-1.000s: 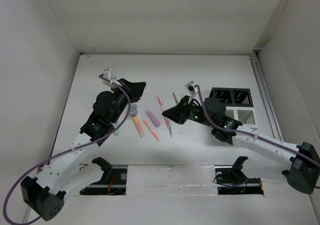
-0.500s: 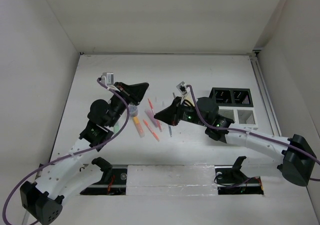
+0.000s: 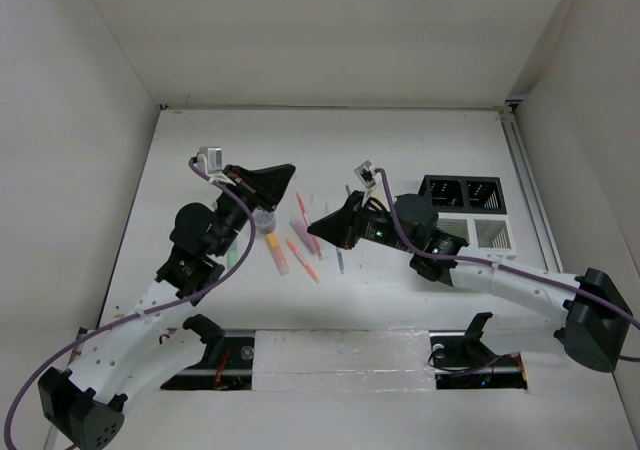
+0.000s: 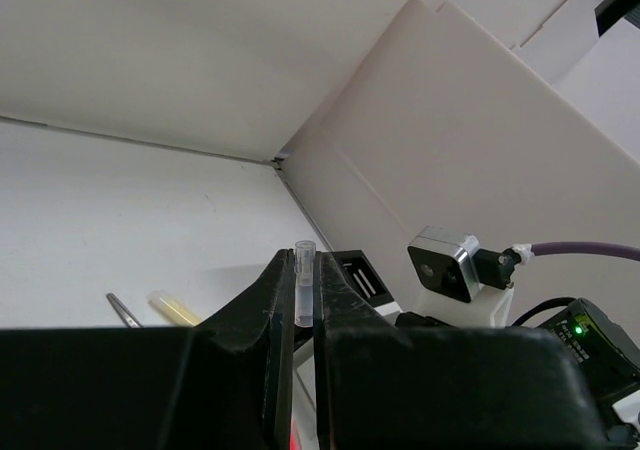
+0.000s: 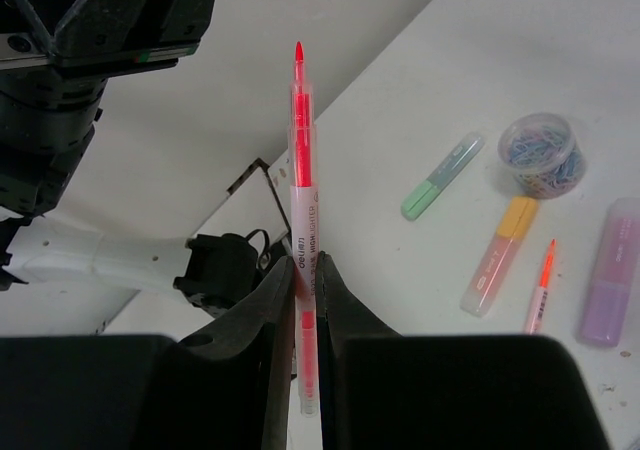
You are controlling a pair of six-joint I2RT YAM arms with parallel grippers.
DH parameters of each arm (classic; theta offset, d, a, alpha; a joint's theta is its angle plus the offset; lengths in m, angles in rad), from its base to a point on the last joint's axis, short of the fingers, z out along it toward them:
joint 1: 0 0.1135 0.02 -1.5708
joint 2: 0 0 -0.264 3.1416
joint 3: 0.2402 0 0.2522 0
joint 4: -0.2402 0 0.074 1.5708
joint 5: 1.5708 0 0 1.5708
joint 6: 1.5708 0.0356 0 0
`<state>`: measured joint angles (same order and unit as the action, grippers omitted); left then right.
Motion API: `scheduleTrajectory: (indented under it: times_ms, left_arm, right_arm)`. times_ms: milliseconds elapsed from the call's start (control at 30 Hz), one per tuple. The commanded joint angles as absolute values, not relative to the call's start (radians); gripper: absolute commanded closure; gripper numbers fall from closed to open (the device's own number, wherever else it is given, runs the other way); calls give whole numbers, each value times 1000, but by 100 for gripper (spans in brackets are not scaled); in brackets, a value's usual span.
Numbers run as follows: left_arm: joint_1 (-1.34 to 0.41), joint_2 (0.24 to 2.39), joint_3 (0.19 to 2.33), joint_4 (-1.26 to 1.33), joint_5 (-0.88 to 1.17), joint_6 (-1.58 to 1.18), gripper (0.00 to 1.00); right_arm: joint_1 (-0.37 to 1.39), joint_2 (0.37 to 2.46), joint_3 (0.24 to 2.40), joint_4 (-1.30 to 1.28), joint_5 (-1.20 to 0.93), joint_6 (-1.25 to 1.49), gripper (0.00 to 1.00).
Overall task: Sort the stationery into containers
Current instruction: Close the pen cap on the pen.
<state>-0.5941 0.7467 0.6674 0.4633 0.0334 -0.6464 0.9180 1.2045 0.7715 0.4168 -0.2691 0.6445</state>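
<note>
From above, the left gripper (image 3: 285,173) covers whatever it holds. Only its wrist view shows the two fingers pinched on a thin clear stick (image 4: 304,292). The stick's lower end is hidden between them, so I cannot tell what it is. Scissors (image 4: 121,309) and a yellow marker (image 4: 176,309) show only as tips behind the black fingers. The right arm hides a corner of the organizer (image 3: 463,208), which sits at 3 o'clock on the white table (image 3: 200,140). It has two black cells at the back and a white slatted part in front. Plain white walls (image 3: 330,30) close in the table at 9, 12 and 3 o'clock.

The right gripper (image 5: 303,262) is clamped on a red pen (image 5: 299,150) with a clear barrel and a red tip, held above the table's centre. On the table below lie a green marker (image 5: 442,177), a round tub (image 5: 541,153) of coloured clips, an orange marker (image 5: 500,255), another red pen (image 5: 540,285) and a purple marker (image 5: 608,270).
</note>
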Motion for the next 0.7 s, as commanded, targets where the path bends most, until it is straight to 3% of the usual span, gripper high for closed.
scheduleTrajectory:
  times_ms: [0,667]
  left_arm:
    - [-595,724,667,522,43,-630,100]
    - [-595,755,681,512,41,-658,100]
  right_arm:
    - [928,1204,824,492,-256,638,100]
    - [928,1184,853,502,-206,618,100]
